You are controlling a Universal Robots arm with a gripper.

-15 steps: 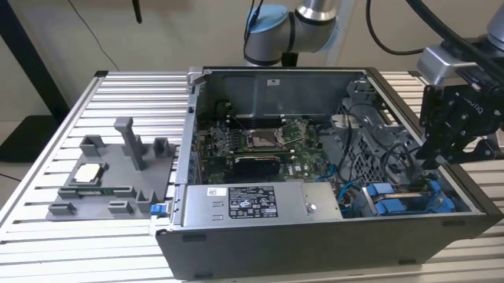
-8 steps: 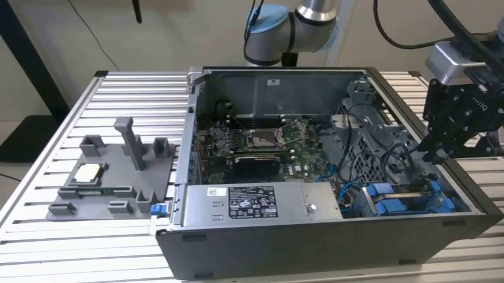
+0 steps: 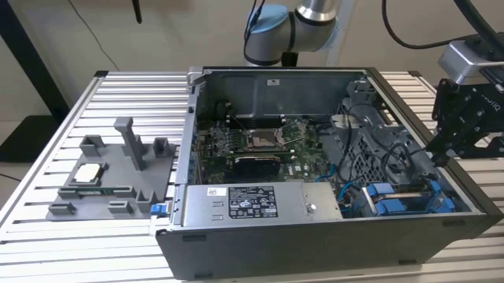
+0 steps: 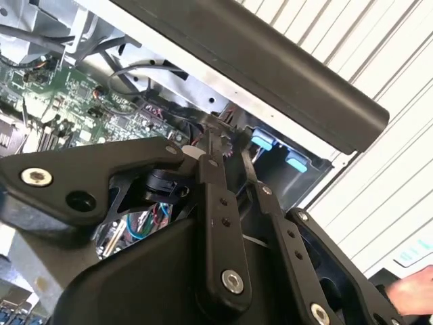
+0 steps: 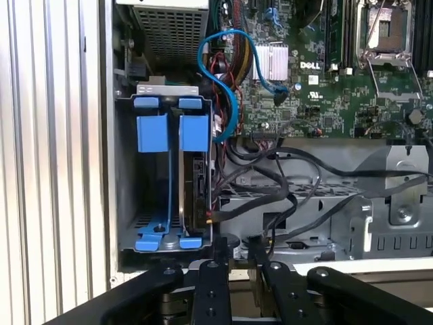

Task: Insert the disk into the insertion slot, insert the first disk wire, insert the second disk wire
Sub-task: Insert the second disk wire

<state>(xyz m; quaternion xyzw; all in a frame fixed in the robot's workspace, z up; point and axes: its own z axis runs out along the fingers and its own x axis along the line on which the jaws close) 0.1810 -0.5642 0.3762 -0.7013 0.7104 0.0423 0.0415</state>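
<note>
Gripper (image 5: 237, 246), narrowly spread and empty, is hovering at the exterior view's right; disk (image 5: 196, 183) is standing edgewise in blue plastic; printed white label (image 3: 252, 203) is facing upward.

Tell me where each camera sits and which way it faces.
Exterior view: off the arm, raised, looking down into the open grey metal computer case on the slatted metal table; the arm and black gripper show.
First wrist view: above the case, looking down on blue plastic carriers; the gripper shows.
Second wrist view: behind the gripper, looking along it at the green motherboard.
Both wrist views share the gripper and motherboard.
</note>
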